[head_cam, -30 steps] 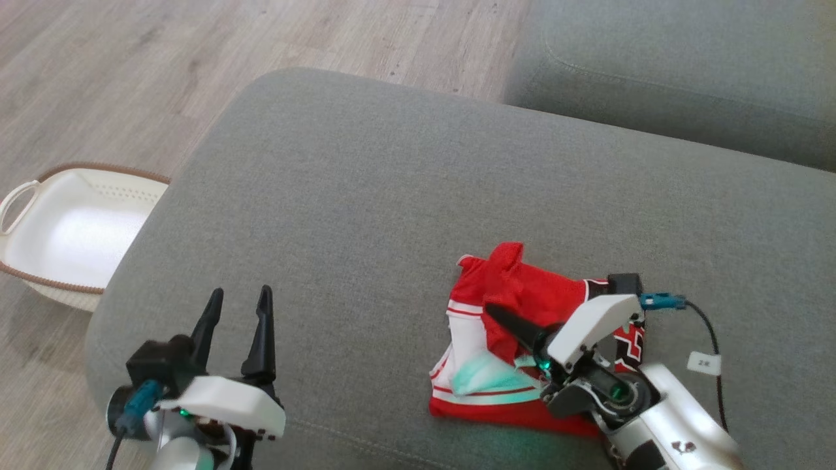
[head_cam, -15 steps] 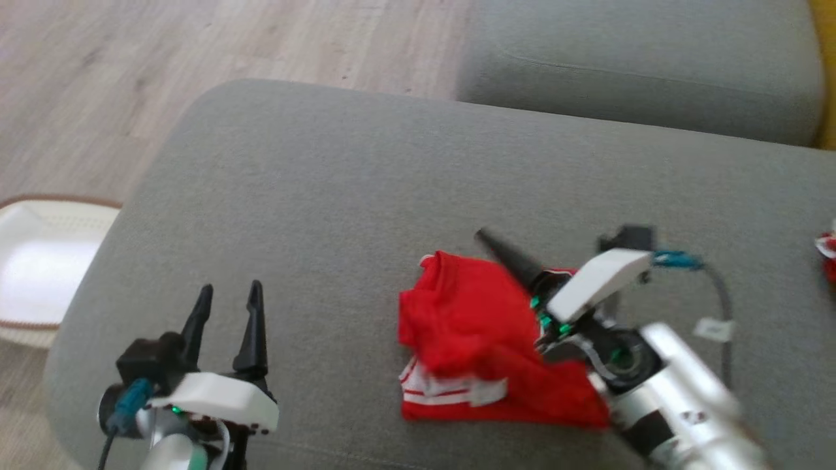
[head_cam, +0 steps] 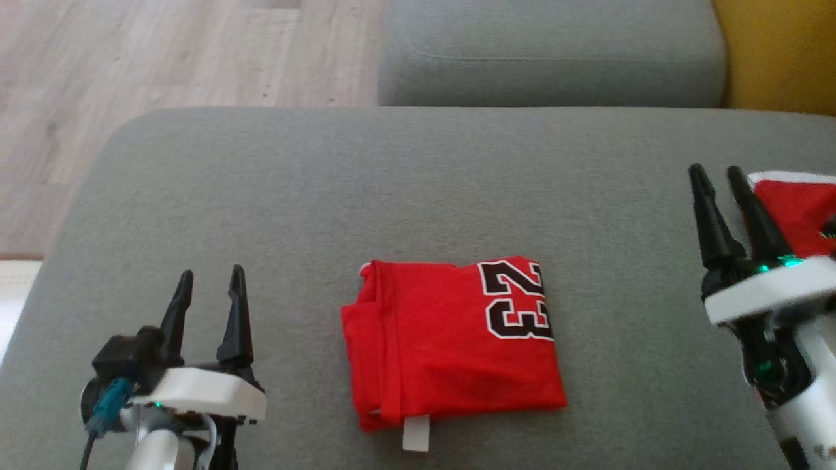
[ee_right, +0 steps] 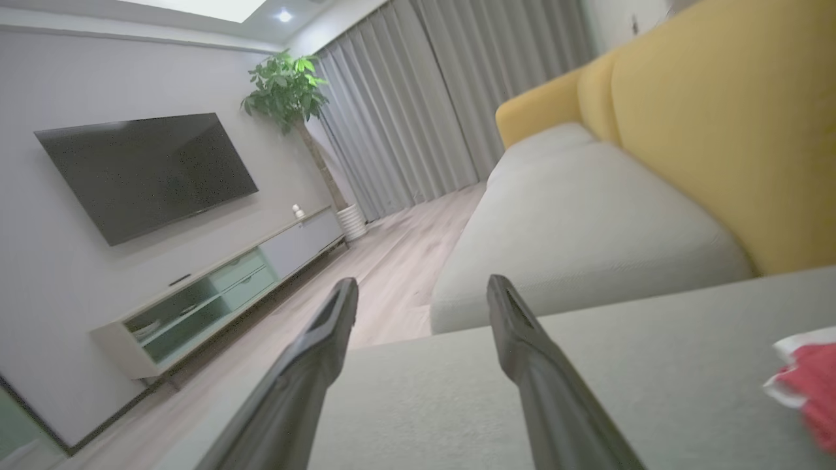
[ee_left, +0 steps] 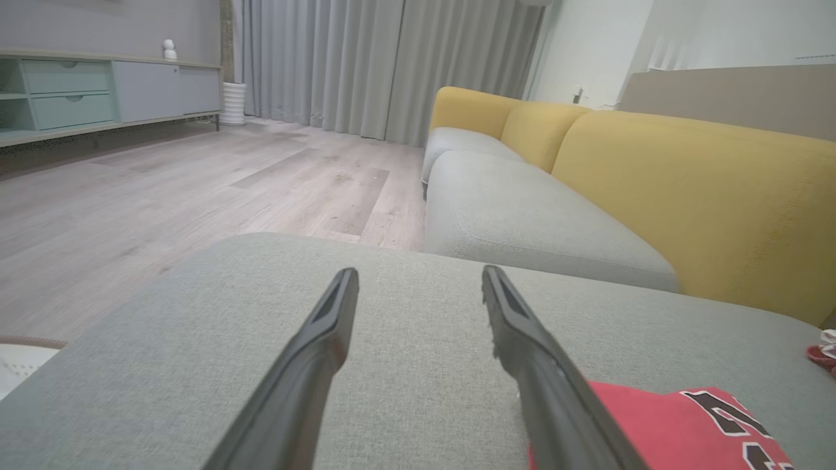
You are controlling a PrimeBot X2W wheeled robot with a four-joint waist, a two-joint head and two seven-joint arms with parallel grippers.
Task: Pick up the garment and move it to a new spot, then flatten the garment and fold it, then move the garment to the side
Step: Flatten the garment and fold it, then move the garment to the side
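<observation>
The garment, a red jersey with a black 23, lies folded into a flat rectangle in the middle of the grey sofa cushion. A small white label pokes out at its near edge. My left gripper stands open to its left, apart from the cloth, with nothing between its fingers. In the left wrist view, the garment shows at the lower right beside that gripper. My right gripper is open at the far right, well clear of the garment; the right wrist view shows its fingers spread over bare cushion.
A thick red cloth stack with a white edge lies just right of my right gripper, also seen as red cloth. A white basket sits on the wooden floor at the left. Another grey cushion and yellow backrest lie beyond.
My right gripper opened, let go of the garment and drew away to the right. The garment now lies folded flat with the 23 showing. The head view has turned to the right.
</observation>
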